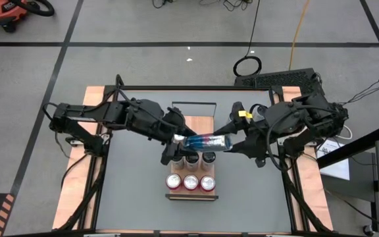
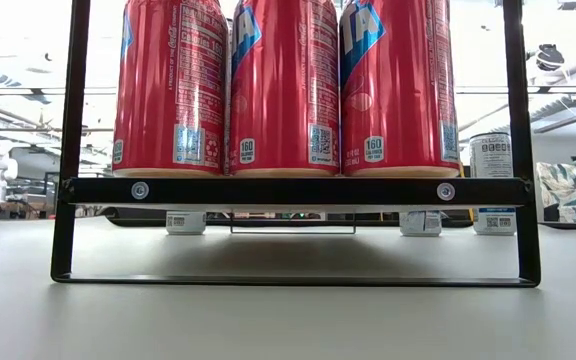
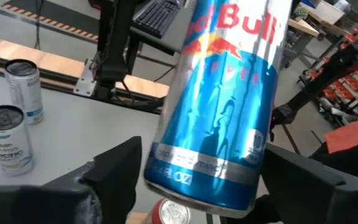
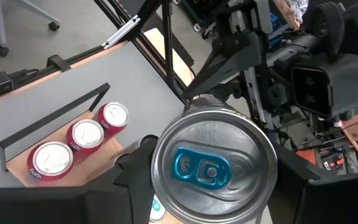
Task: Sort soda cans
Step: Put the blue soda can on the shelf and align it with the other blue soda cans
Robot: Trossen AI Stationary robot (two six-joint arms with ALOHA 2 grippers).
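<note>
A slim blue soda can (image 1: 206, 140) hangs tilted over the rack, between my two grippers. My right gripper (image 1: 237, 142) is shut on its top end. My left gripper (image 1: 175, 141) is open. Its fingers (image 3: 114, 171) stand on either side of the can's bottom end (image 3: 197, 186), close to it, and I see no plain contact. Below, three red soda cans (image 1: 191, 182) stand upright in the rack's near row. Three dark-topped silver cans (image 1: 193, 158) stand in the row behind them. My right gripper pinches the blue can near its top rim (image 4: 161, 155) between its two fingers (image 4: 135, 171). It comes from the table's right, slanting a little down, with the fingers along the can and the can's lid facing the wrist. The can lies tilted, lifted clear above the rack.
The rack (image 2: 288, 190) is a black frame with a raised wooden shelf (image 1: 191, 195) at the table's middle, toward the near edge. Two silver cans (image 3: 17, 84) stand loose on the grey table (image 1: 137, 197). Another one (image 2: 490, 160) shows behind the rack in the low view.
</note>
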